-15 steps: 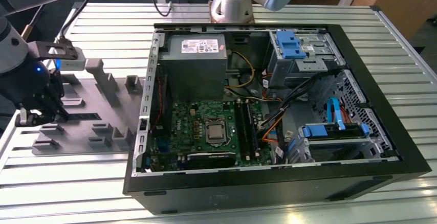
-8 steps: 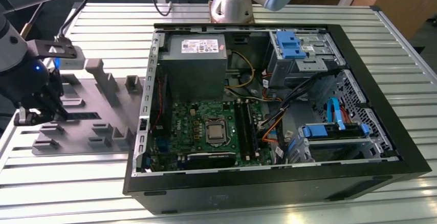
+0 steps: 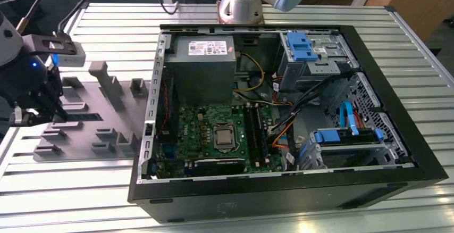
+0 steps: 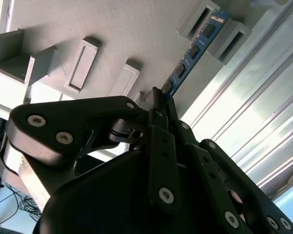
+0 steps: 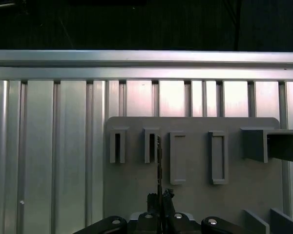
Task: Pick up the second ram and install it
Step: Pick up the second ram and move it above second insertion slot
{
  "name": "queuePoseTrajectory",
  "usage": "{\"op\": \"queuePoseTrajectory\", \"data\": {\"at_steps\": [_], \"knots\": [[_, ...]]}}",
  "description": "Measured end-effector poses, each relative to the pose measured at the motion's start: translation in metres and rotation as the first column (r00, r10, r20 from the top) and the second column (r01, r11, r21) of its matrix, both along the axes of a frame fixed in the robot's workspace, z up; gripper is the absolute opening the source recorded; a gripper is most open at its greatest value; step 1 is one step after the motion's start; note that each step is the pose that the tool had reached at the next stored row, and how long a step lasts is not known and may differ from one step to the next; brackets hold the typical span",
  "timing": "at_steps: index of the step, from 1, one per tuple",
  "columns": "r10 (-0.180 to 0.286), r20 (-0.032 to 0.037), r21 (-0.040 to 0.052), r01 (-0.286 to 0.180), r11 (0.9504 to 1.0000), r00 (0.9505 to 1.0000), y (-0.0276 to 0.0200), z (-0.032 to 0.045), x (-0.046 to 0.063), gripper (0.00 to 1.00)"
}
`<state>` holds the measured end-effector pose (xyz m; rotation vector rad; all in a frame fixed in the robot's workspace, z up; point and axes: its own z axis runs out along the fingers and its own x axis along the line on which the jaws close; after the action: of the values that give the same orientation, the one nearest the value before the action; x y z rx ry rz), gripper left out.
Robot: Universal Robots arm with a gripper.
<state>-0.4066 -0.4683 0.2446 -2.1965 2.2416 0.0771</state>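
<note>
1. Worktop (image 3: 284,15): ribbed metal surface. It carries the open computer case and, on the exterior view's left, the grey fixture plate.
2. Computer case (image 3: 284,193): lies on its side with the panel off and the inside exposed.
3. Motherboard (image 3: 199,129): green board on the case floor. Its long black memory slots (image 3: 253,132) stand beside the processor socket. No blue-green stick can be made out over them, so by this showing the install is not yet done.
4. Fixture plate (image 3: 106,110): grey plate with raised holder blocks, well apart from the memory slots and outside the case.
5. End effector (image 3: 35,113): sits low over the fixture plate on the exterior view's left. In both wrist views (image 4: 158,97) (image 5: 160,197) its fingers are pressed together on the near end of the second ram.
6. Second ram (image 4: 195,48): thin blue stick with black chips. It runs straight out from the fingertips over the plate, and its far end reaches the two slotted blocks (image 4: 200,19). It appears edge-on in the first wrist view (image 5: 159,161).
7. Progress, as a judgement: the grasp is made. Whether the stick is seated in the holder or already clear of it cannot be told. The carry to the case and the seating in a slot remain.
</note>
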Motion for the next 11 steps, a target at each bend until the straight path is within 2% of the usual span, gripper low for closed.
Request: {"op": "queuePoseTrajectory", "data": {"at_steps": [3, 11], "knots": [[0.0, 0.0001, -0.0001, 0.0, 1.0, 1.0, 0.0002, 0.0031, 0.0, 0.14], [0.0, -0.0002, -0.0003, 0.0, 1.0, 1.0, 0.0003, 0.0046, 0.0, 0.14]]}}
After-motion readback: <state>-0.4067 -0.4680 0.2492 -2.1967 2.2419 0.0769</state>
